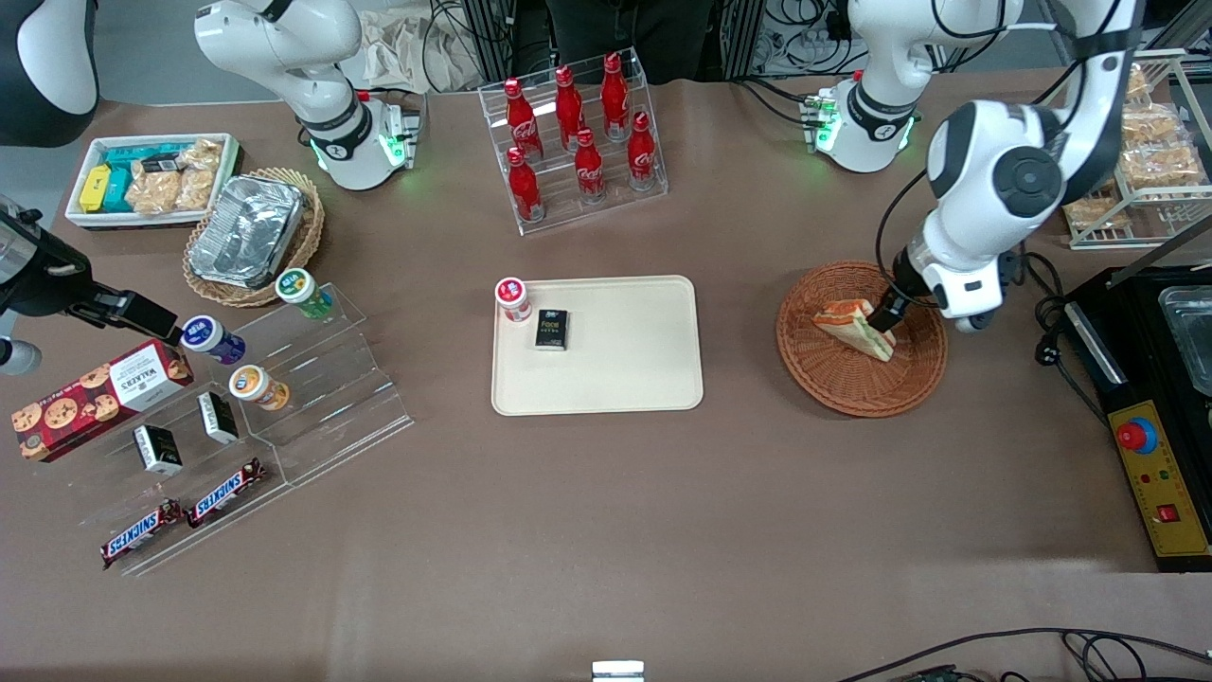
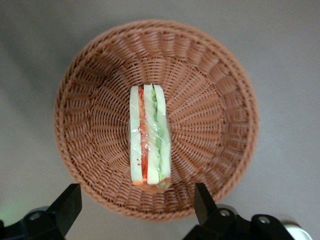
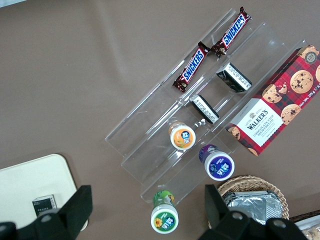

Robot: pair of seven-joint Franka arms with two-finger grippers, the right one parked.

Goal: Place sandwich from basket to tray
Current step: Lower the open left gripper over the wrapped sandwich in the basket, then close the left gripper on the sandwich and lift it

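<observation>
Step in hand: we judge this to be the approach for the grasp, with our gripper (image 2: 136, 204) hanging over the basket (image 1: 914, 391) and nothing lifted yet.

Sandwich: the sandwich (image 2: 148, 140) stands on edge in the middle of the basket, wrapped in clear film, its orange, red and green layers facing up between white slices.

Jaws: spread wide; in the wrist view one finger (image 2: 66, 205) and its partner show on either side of the sandwich's end, over the basket rim, touching nothing.

Gripper seen from the front: it (image 1: 885, 317) sits well above the sandwich (image 1: 857, 326), at the basket's working-arm side.

Basket: toward the working arm's end of the table, well apart from the tray (image 1: 644, 384).

Tray: in the middle of the table, holding a small red-capped jar (image 1: 513, 298) and a little black box (image 1: 551, 330) at one corner; most of its surface is bare.

Next move: we think we need to drop straight down, line the fingers across the bread faces, and close gently so the wedge does not squash or tip.

Then: lift clear of the rim and carry it to the bare part of the tray.
</observation>
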